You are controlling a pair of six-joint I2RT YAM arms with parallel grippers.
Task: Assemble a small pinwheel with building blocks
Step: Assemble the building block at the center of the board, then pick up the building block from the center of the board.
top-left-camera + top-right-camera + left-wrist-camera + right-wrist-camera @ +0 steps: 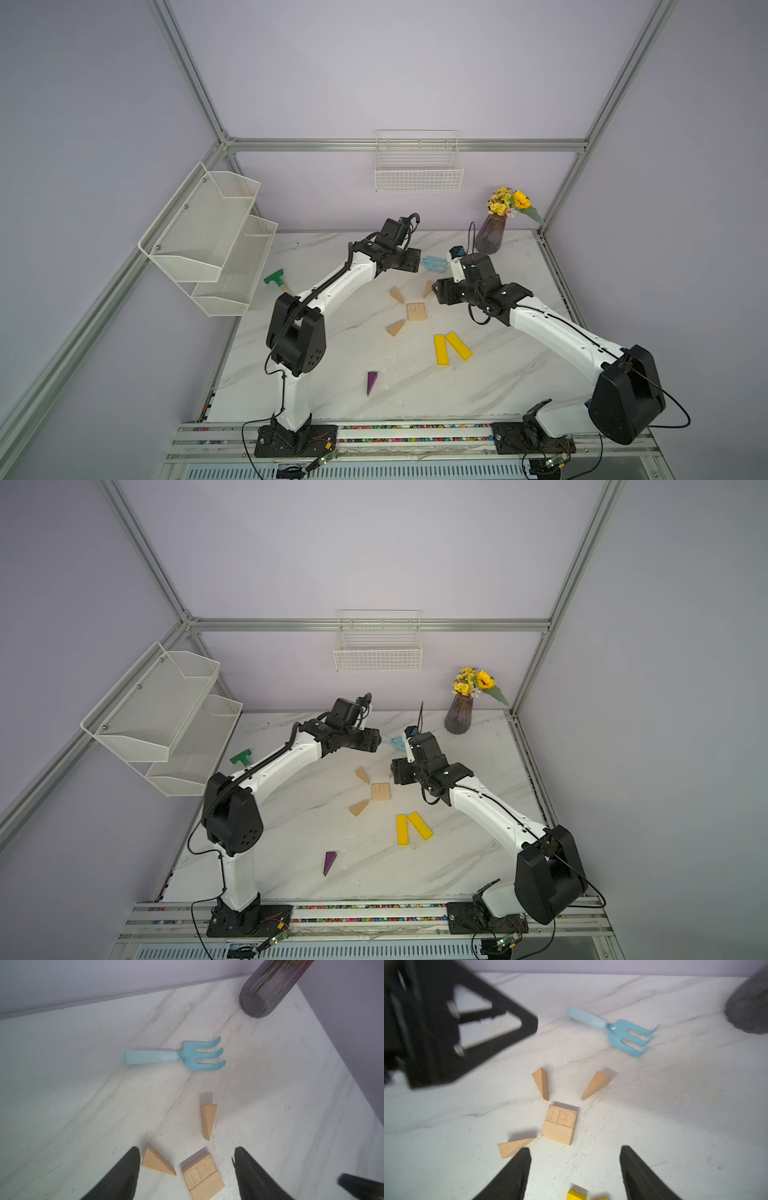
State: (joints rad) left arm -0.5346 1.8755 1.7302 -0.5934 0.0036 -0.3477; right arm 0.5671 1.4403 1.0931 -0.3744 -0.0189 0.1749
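Two tan rectangular blocks lie side by side as a square hub (416, 311) (380, 792) (560, 1124) (202, 1174). Three tan wedges lie around it with small gaps: one (397, 295) (158, 1162), another (396, 328) (515, 1147), and the last (208, 1120) (595, 1085). Two yellow bars (449, 348) (411, 827) lie nearer the front, and the purple wedge (371, 382) (329, 862) is further forward still. My left gripper (187, 1148) hangs open above the hub and a wedge, holding nothing. My right gripper (575, 1148) is open over the table near the hub and a wedge.
A light-blue toy rake (434, 263) (176, 1056) (618, 1030) lies behind the blocks. A purple vase of flowers (490, 235) stands at the back right. A green-headed hammer (276, 279) is at the left. Wire racks (216, 241) hang on the walls.
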